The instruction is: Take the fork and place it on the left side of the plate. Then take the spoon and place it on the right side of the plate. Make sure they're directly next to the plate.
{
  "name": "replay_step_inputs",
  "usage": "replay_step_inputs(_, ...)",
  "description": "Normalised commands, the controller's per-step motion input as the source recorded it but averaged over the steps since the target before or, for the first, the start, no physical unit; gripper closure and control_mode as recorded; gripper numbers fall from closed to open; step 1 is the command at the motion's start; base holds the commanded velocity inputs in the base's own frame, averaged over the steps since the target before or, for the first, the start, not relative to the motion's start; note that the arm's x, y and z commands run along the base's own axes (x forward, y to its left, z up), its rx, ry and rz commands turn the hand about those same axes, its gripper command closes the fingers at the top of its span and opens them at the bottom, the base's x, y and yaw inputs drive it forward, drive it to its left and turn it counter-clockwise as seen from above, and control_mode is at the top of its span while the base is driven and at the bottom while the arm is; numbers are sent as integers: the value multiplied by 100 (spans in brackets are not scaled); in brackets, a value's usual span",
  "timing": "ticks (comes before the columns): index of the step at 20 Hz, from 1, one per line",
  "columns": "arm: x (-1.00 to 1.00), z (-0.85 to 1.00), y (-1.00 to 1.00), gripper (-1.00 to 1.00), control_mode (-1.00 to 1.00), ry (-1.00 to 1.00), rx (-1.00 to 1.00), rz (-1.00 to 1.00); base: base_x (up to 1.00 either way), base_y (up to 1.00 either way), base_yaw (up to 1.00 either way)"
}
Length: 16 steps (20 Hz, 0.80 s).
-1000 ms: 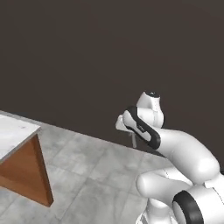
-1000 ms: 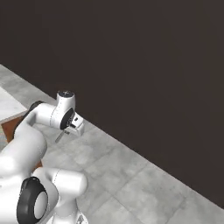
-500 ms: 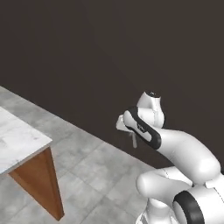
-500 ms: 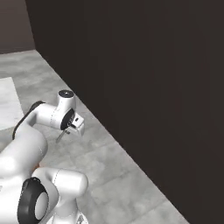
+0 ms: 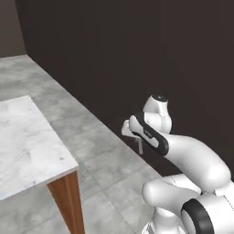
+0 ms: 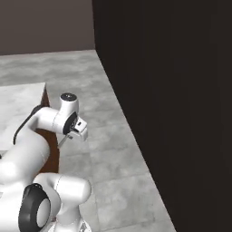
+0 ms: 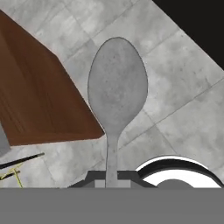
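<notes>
Base has swung round, marble table now lower left instead of a corner at frame edge, gripper clamped on spoon stem, bowl centre frame over floor; plate placement still ahead.

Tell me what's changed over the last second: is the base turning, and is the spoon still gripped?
The base has kept turning: both base views swung, so the marble-topped table now shows more of its top and the dark wall has shifted across. That is camera motion, not the things moving. Unchanged: the arm's folded pose, and the gripper stays shut on the spoon, bowl pointing away from the hand.
</notes>
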Motion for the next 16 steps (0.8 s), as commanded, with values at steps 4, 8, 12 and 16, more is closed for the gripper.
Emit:
replay_step_inputs(4,0,0,0,100,100,0,0,0,100,-41,37)
replay_step_inputs(8,0,0,0,100,100,0,0,0,100,-39,37)
replay_step_inputs(12,0,0,0,100,100,0,0,0,100,-36,40)
replay_step_inputs(16,0,0,0,100,100,0,0,0,100,-33,38)
